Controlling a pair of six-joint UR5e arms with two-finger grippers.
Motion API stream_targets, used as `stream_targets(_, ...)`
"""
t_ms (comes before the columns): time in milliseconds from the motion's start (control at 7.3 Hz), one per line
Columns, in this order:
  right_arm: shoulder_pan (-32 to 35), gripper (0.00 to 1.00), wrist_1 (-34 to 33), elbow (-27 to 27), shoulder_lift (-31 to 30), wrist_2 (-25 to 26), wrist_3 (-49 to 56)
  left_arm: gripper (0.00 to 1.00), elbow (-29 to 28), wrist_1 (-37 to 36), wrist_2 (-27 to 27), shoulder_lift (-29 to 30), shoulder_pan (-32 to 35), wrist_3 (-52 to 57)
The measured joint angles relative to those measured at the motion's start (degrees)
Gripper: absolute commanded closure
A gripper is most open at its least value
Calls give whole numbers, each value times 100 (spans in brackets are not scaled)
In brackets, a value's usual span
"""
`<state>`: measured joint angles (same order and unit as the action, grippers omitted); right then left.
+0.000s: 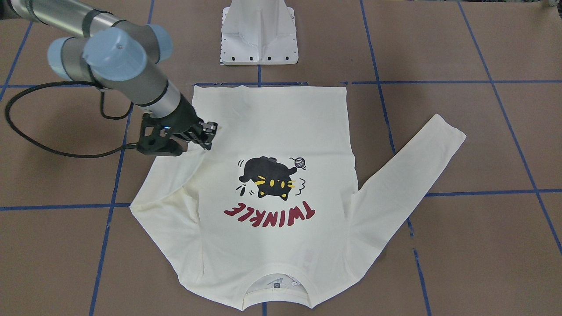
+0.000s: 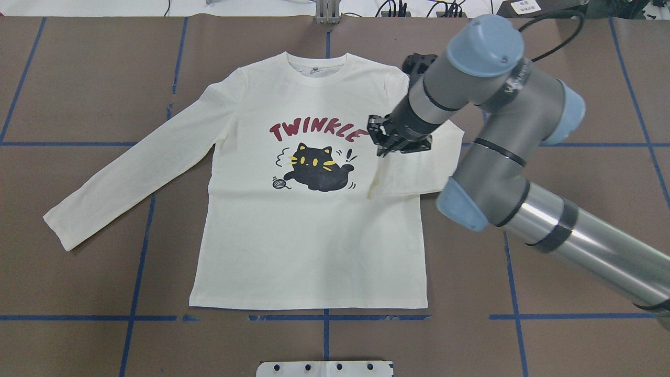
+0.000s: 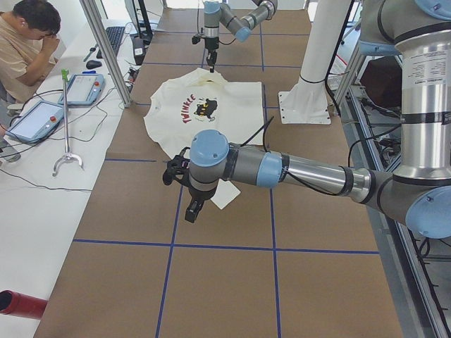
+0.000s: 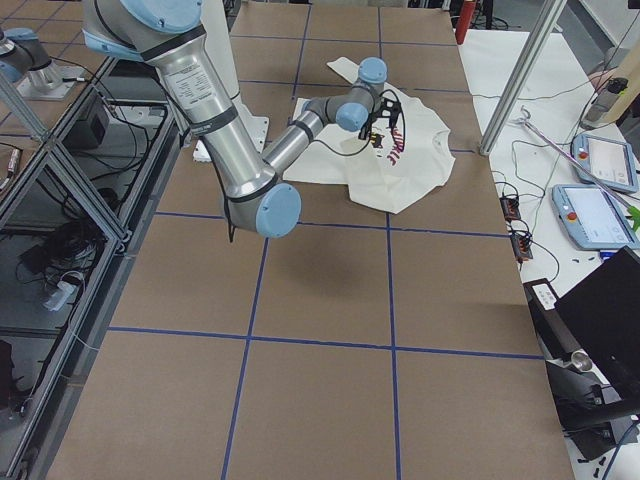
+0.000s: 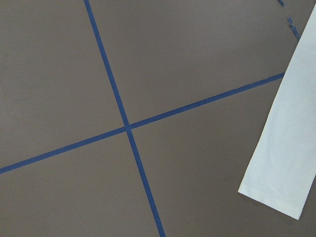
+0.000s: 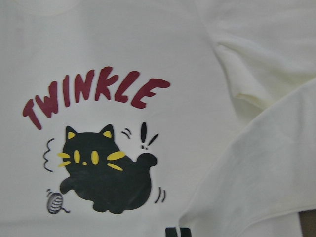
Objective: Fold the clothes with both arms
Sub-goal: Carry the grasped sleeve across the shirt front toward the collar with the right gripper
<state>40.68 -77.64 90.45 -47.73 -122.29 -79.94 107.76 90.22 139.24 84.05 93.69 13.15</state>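
We are looking at a cream-white long-sleeved shirt (image 2: 309, 246) that is lying flat and face up in the middle of the brown bench (image 2: 78, 251). Its ribbed round neck (image 2: 320, 65) is pointing away from the robot, and its hem is running just beside a line of blue tape (image 2: 84, 317). A black cat print with yellow eyes (image 2: 316, 170) is showing under the red "TWINKLE" lettering (image 2: 314, 132).

The sleeve on the robot's left (image 2: 136, 173) is lying stretched out at a slant across the bench. The sleeve on the robot's right (image 2: 419, 170) is lying doubled back from the shoulder, with its cuff end held up over the edge of the shirt body beside the cat.

The right arm of silver tube and grey joints with light-blue caps (image 2: 502, 157) is reaching over that folded sleeve. Its black open-frame jaws are pointing down at the cuff end, and they are clenched on the fabric.

The left arm of the same build (image 3: 303, 172) is hanging high over bare bench near the outstretched cuff. Its jaws are showing only in the side view, so we cannot tell their state.

A white pedestal base (image 1: 259, 39) is standing beyond the hem. A person in a tan shirt (image 3: 25, 49) is sitting at the side table near a thin metal grabber stick (image 3: 67, 134).
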Motion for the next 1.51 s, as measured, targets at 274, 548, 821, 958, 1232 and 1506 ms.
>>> stream_targets(274,-709,100,749,-1837,1749,996,-566,0,6,92,11,0,-2,2)
stream_targets(548,-1281,0,1909,-3500,2745,1940,-820,0,4,185,100,3,-119,-70)
stream_targets(821,-1539,0,2221,-4095,3107,2532,-877,0,-89,629,308,4,-724,-1045)
stream_targets(958,-1488,0,2239,-4119,3109,2610,-937,0,-268,1118,321,-3,-1161,-1827)
stream_targets(1232,-1090,0,2092,-3215,2416,2273,-1221,0,-599,1838,174,1,-1793,-3558)
stream_targets(1506,-472,0,1741,-1600,1042,1362,-1254,4,-1172,2406,-240,152,-2310,-4326)
